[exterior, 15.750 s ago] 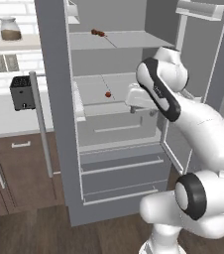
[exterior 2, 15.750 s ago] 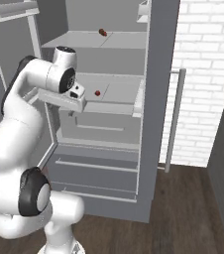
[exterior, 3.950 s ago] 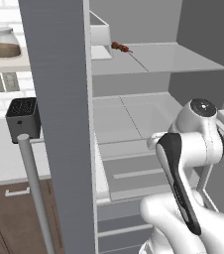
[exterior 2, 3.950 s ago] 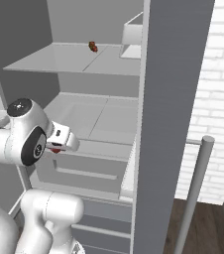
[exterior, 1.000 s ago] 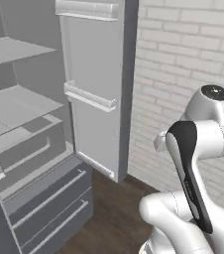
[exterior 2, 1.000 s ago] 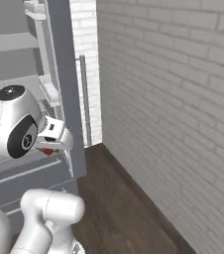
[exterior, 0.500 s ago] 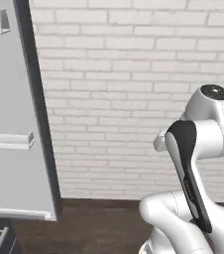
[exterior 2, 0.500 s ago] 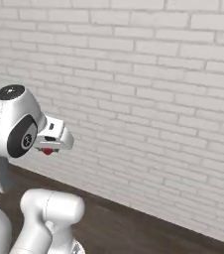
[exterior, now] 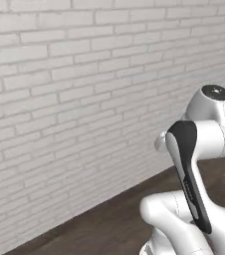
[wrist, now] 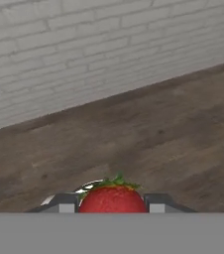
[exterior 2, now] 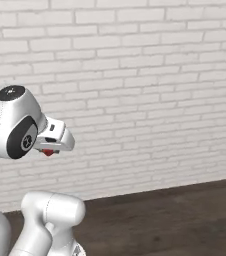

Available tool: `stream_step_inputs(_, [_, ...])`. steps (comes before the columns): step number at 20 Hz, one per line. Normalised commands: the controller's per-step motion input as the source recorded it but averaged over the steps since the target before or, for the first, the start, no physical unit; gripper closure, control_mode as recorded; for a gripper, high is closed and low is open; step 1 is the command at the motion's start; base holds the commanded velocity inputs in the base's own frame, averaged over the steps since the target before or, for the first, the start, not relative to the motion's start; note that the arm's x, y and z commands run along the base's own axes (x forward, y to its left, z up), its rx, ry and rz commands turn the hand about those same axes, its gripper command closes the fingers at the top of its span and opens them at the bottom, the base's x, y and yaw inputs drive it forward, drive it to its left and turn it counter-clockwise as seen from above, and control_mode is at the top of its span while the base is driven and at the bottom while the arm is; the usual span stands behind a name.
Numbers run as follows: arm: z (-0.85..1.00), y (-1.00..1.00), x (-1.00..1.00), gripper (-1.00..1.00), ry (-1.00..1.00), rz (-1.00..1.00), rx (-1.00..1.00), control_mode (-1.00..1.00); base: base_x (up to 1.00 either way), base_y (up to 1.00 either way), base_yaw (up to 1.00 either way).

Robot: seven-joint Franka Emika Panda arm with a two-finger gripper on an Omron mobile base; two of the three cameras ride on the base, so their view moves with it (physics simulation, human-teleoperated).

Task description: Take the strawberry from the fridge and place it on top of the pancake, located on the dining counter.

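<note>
The end effector (wrist: pixel 113 202) is clamped on the strawberry (wrist: pixel 113 198), which sits between its two fingertips (wrist: pixel 64 203). The berry is bright red, rounded and glossy, with a small green leafy crown on top. Beyond it lie a dark wooden floor (wrist: pixel 173 134) and a white brick wall (exterior 2: pixel 145 75). In the right base view the strawberry (exterior 2: pixel 47 152) shows as a small red spot under the hand.

Ahead of me stands a white brick wall (exterior: pixel 74 84) with pale mortar lines; it spans both base views from edge to edge (exterior 2: pixel 145 75); at its foot runs a dark wood-plank floor (exterior 2: pixel 175 220), brown with grey streaks; through my hand view the same floor (wrist: pixel 148 144) spreads wide and slants, meeting the wall (wrist: pixel 84 49) along a tilted line that climbs toward the right; the planks run roughly along that line.
</note>
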Motion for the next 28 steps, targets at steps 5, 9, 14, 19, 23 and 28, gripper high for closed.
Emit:
stream_step_inputs(5, [0.0, 0.0, 0.0, 1.0, 0.0, 0.0, 0.0, 1.0, 0.25, -0.21, -0.8])
stream_step_inputs(9, [0.0, 0.0, 0.0, 1.0, 0.0, 0.0, 0.0, 1.0, 0.31, -0.22, -0.79])
stream_step_inputs(14, [0.0, 0.0, 0.0, 1.0, 0.0, 0.0, 0.0, 1.0, 0.27, -0.21, -0.81])
stream_step_inputs(19, [0.0, 0.0, 0.0, 1.0, 0.0, 0.0, 0.0, 1.0, 0.46, -0.09, -0.77])
stream_step_inputs(23, [0.0, 0.0, 0.0, 1.0, 0.0, 0.0, 0.0, 1.0, 0.74, 0.0, -0.71])
stream_step_inputs(28, [0.0, 0.0, 0.0, 1.0, 0.0, 0.0, 0.0, 1.0, 0.69, 0.0, -0.75])
